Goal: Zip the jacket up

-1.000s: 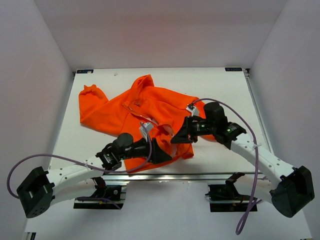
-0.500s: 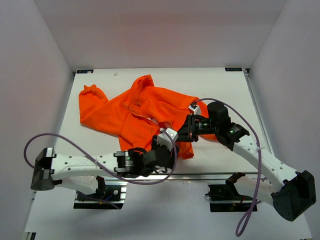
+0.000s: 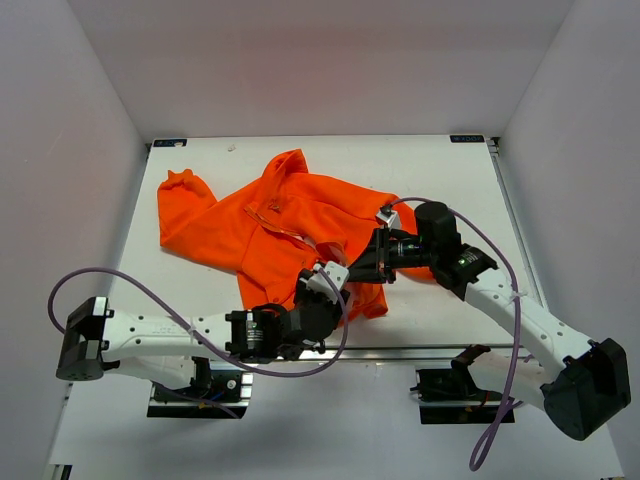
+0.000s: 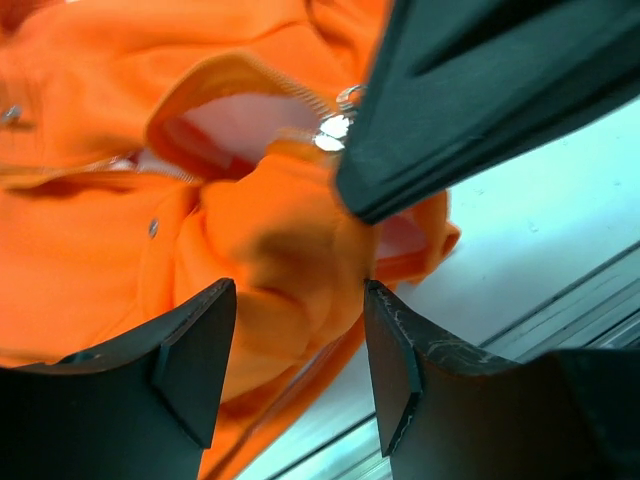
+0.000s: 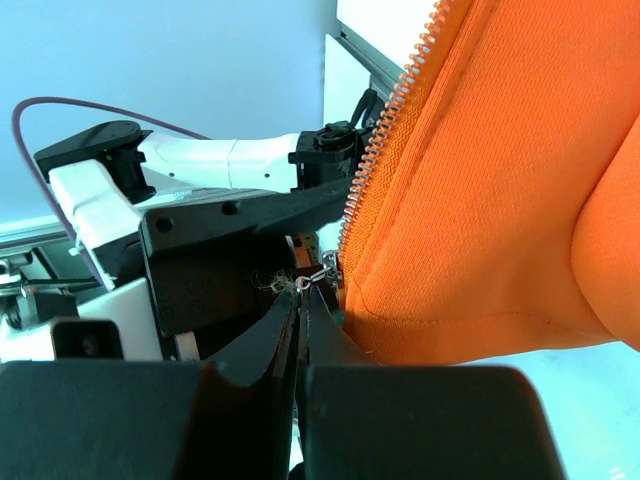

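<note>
The orange jacket (image 3: 290, 225) lies spread on the white table, collar at the far side, bottom hem toward me. My right gripper (image 3: 372, 268) is at the hem's right end. In the right wrist view it (image 5: 303, 292) is shut on the small metal zipper pull (image 5: 322, 270) at the bottom of the zipper teeth (image 5: 390, 120). My left gripper (image 3: 335, 288) reaches in from the left right beside it. In the left wrist view it (image 4: 297, 300) is open, with a fold of the jacket's hem (image 4: 280, 260) between its fingers. The pull (image 4: 335, 125) shows just beyond.
The metal rail at the table's near edge (image 3: 420, 352) runs just below the hem. The two grippers sit very close together. A sleeve (image 3: 185, 205) lies out at the far left. Enclosure walls stand on both sides and behind.
My left arm has turned its wrist and moved slightly forward, its gripper still beside the right gripper, and its jaws have narrowed. The right gripper has shifted only slightly.
</note>
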Robot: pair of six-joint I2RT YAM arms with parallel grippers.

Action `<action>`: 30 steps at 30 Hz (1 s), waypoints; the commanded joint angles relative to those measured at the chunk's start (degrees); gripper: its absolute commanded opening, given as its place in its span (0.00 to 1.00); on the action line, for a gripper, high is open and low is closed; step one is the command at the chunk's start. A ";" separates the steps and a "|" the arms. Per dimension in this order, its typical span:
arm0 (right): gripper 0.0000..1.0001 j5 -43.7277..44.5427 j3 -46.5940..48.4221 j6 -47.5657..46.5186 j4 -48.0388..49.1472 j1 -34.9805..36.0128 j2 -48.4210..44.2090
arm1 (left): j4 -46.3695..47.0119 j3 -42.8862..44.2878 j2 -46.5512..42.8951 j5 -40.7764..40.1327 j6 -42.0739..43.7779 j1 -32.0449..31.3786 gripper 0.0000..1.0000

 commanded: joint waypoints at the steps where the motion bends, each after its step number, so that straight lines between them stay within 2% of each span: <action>1: 0.00 -2.78 -0.22 2.23 4.92 -0.19 0.09 | 10.39 -2.22 -0.58 2.76 7.13 -0.15 0.64; 7: 0.00 -1.64 -0.75 3.73 5.19 -0.19 -0.43 | 17.35 -3.98 -0.05 3.74 10.74 -0.15 0.66; 15: 0.00 -1.46 -2.69 4.26 5.11 -0.19 -0.78 | 19.65 -2.66 3.37 -1.01 12.15 -0.15 0.66; 17: 0.00 -1.55 -3.48 5.13 6.07 -0.19 -0.96 | 19.91 -2.14 4.69 -1.10 12.41 -0.15 0.63; 21: 0.00 -1.47 -6.02 6.37 7.57 -0.19 -1.31 | 21.05 -2.92 5.31 -0.75 13.29 -0.15 0.38; 22: 0.00 -1.55 -6.64 7.24 8.00 -0.19 -1.23 | 21.58 -3.27 5.22 -0.14 13.47 -0.15 0.28; 24: 0.00 -1.73 -8.13 8.56 10.81 -0.19 -1.14 | 22.46 -4.68 4.70 0.13 13.47 -0.15 0.21; 28: 0.00 -1.99 -11.73 11.46 14.15 -0.19 -1.40 | 24.56 -7.58 3.64 2.15 12.68 -0.15 0.00; 30: 0.00 -1.55 -12.35 12.43 14.69 -0.19 -1.58 | 24.92 -8.63 3.29 3.73 13.38 -0.15 0.00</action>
